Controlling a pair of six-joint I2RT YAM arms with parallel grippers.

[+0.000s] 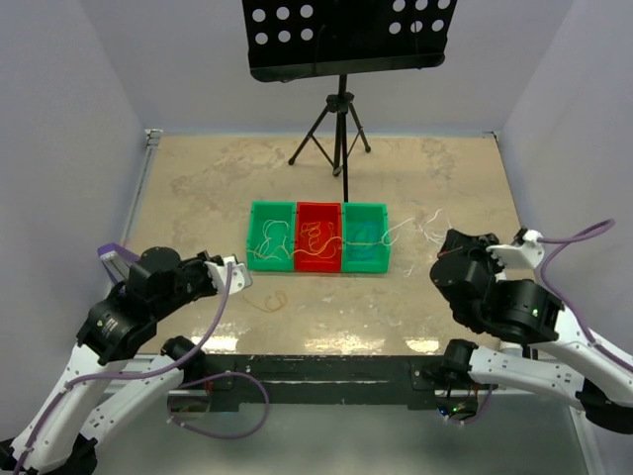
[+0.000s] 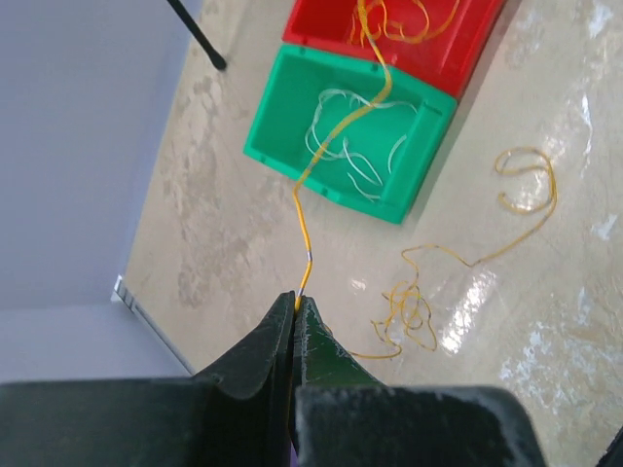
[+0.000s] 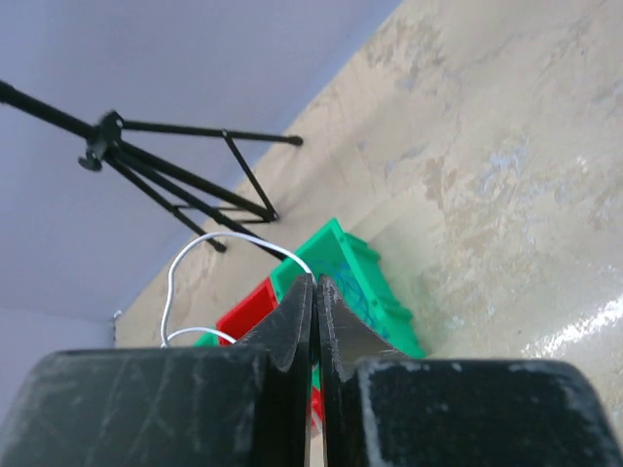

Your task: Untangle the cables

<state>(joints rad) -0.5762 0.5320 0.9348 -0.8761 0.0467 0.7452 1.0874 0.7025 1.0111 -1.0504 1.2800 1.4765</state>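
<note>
The left fingers (image 2: 295,304) are pressed together on the yellow cable (image 2: 303,219), pinching it partway along at the very tips. From that pinch, low in the middle of the left wrist view, the strand runs up across the near green bin (image 2: 341,193), over the whitish coil (image 2: 355,161) lying in it, and into the red bin (image 2: 467,53) at the top. Held this way the strand hangs off the counter (image 2: 224,224), which I judge is meant to draw it free of the other coils. Loose yellow loops (image 2: 414,306) lie on the counter to the right of the fingers.

The right fingers (image 3: 314,284) are shut just as tight. The white cable (image 3: 234,236) arcs away from their tips toward the left of that view. It looks nipped between them, though the contact point itself is hidden. In the overhead view it trails from the right-hand green bin (image 1: 364,206), where a teal coil (image 1: 361,242) lies, toward the right arm. The arms sit at opposite sides, probably to pull the strands apart.
</note>
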